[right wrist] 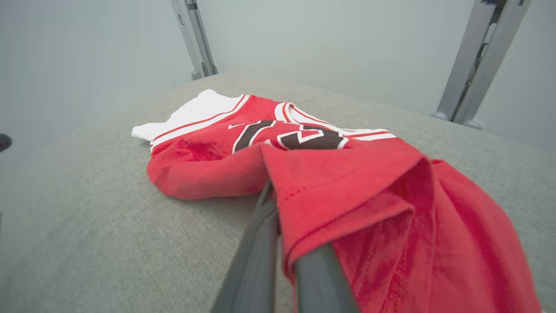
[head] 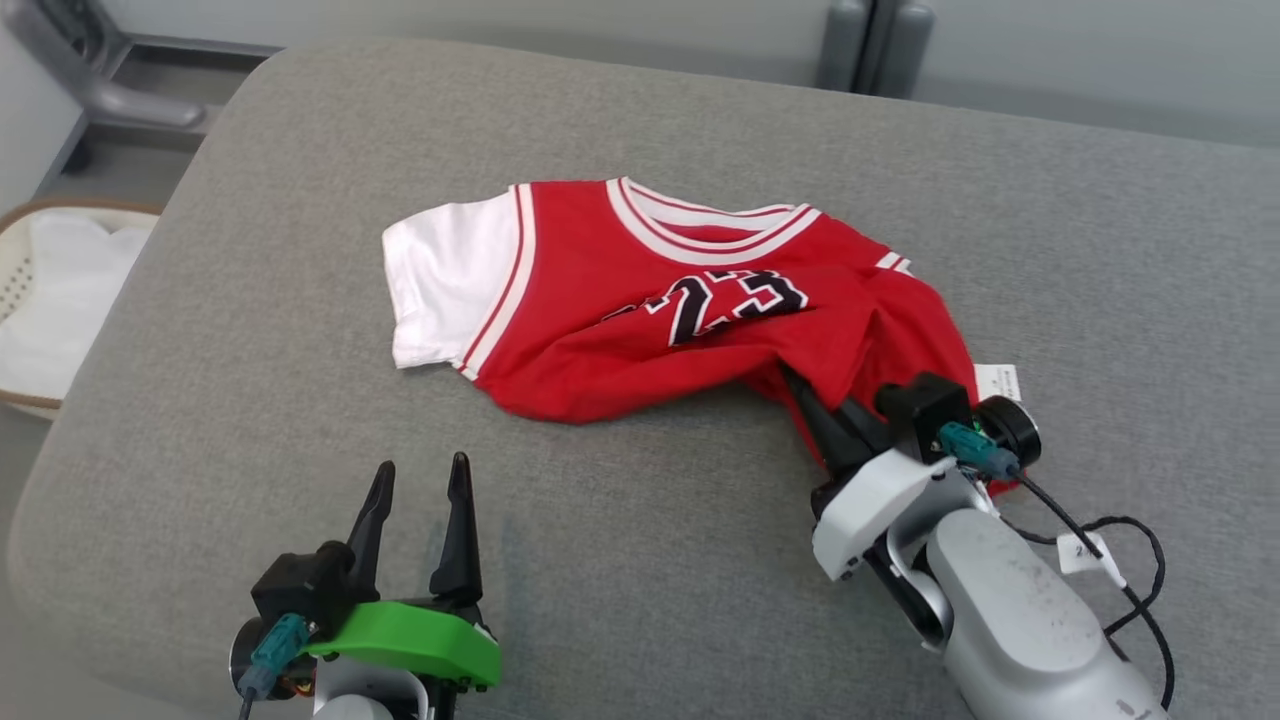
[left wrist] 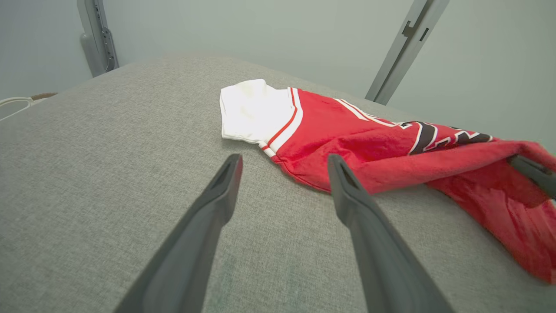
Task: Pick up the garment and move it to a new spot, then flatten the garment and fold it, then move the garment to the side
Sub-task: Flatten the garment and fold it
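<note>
The garment (head: 640, 310) is a red jersey with white sleeves and a dark number on the chest. It lies crumpled on the grey cushion (head: 300, 450), neck to the far side. My right gripper (head: 800, 395) is shut on the garment's near right hem, and red cloth drapes over its fingers (right wrist: 260, 243). In the right wrist view the garment (right wrist: 347, 174) bunches up around that grip. My left gripper (head: 422, 468) stands open near the front edge, short of the garment (left wrist: 369, 148) and holding nothing. Its right fingertip (left wrist: 336, 167) is close to the red hem.
A woven basket (head: 30, 290) with white cloth sits off the cushion's left side. Grey metal posts (head: 870, 45) stand behind the far edge. A black cable (head: 1130, 560) loops beside my right forearm. A white label (head: 997, 380) sticks out of the garment near the right wrist.
</note>
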